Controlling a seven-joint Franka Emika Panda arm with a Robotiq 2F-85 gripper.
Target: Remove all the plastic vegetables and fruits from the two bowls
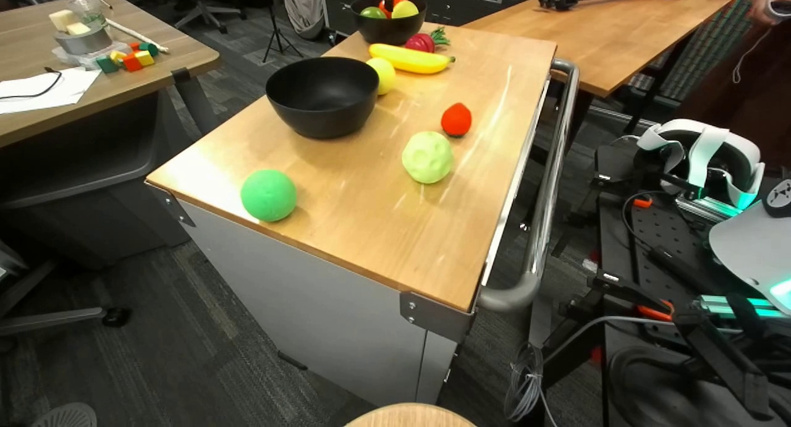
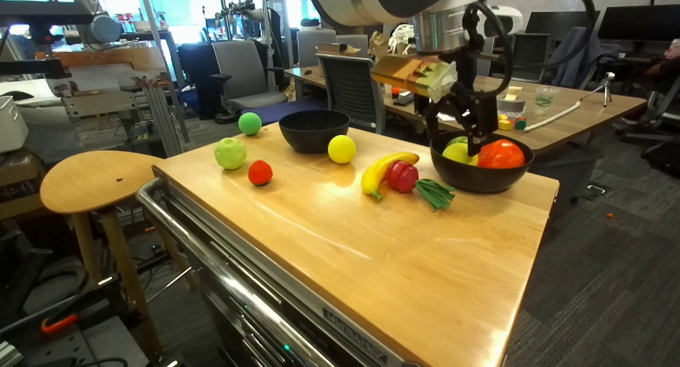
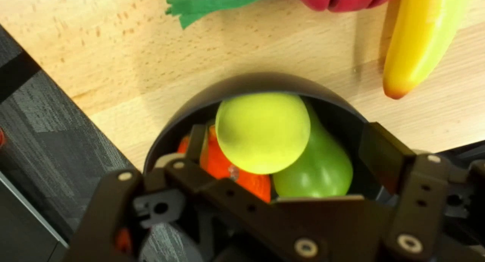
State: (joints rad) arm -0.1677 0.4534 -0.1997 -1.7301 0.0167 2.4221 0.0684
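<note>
A black bowl at one end of the wooden cart top holds a yellow-green ball, a green pear-shaped piece and a red-orange piece. My gripper is open over this bowl, its fingers spread on both sides of the ball and pear, holding nothing. In an exterior view its fingers point down into the bowl. The other black bowl is empty. Loose on the cart lie a banana, a red radish-like bunch, a yellow ball and a red strawberry-like piece.
A pale green ball and a green ball sit near the cart's far end from the filled bowl. A metal rail runs along one side. The filled bowl stands close to the cart's edge.
</note>
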